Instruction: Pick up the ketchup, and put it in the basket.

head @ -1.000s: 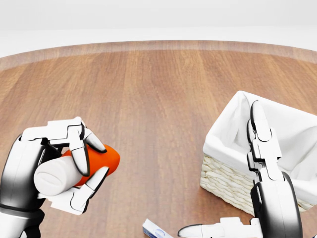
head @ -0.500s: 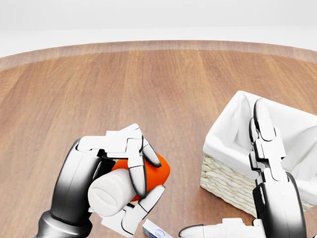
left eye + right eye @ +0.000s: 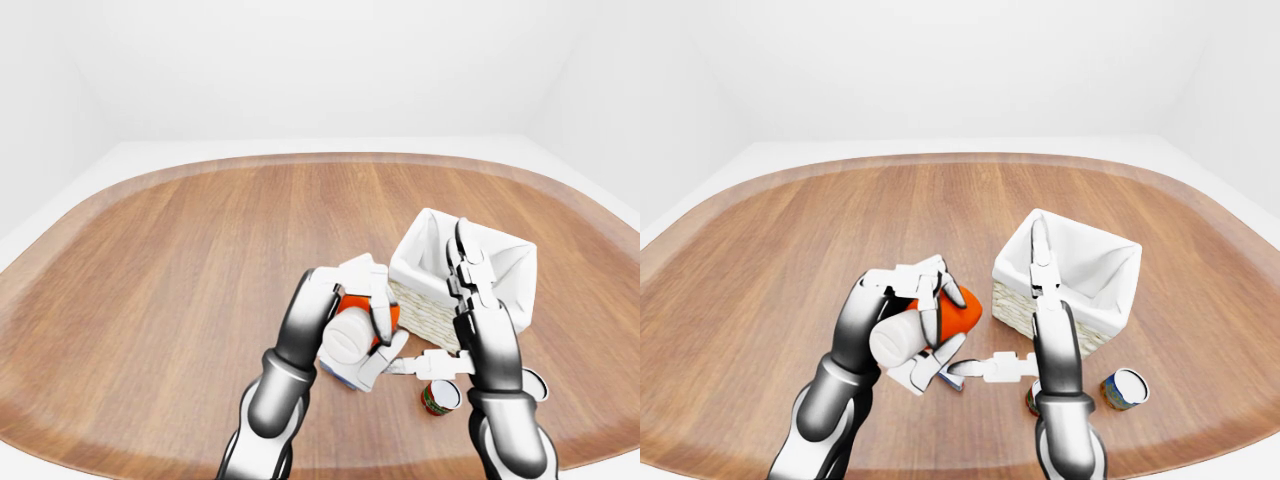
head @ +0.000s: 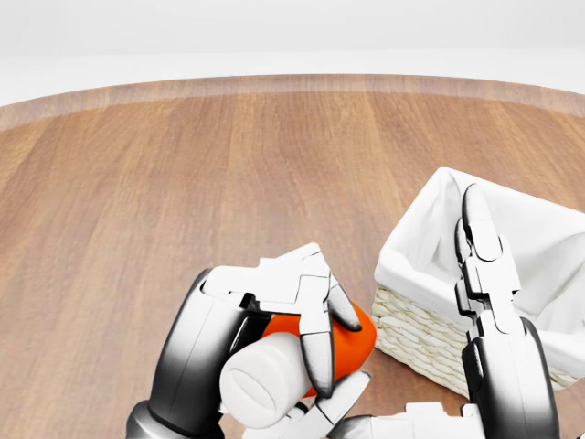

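Carried rightward since the earlier frames, the ketchup (image 4: 340, 340) now hangs just left of the basket (image 4: 416, 265) in the head view, the left hand (image 4: 302, 352) clenched round it above the wooden counter (image 4: 228, 165). Right-eye view: the right hand (image 3: 1025, 330) is spread, fingers straight, holding nothing, near two cans (image 3: 1125, 388). Left-eye view: a small carton (image 3: 345, 372) lies beneath the bottle.

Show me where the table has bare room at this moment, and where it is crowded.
Bare wood spans the table to the views' left and top, above the left hand gripping the ketchup. It is crowded at the lower right: the basket, the open right hand, a small box and two cans.
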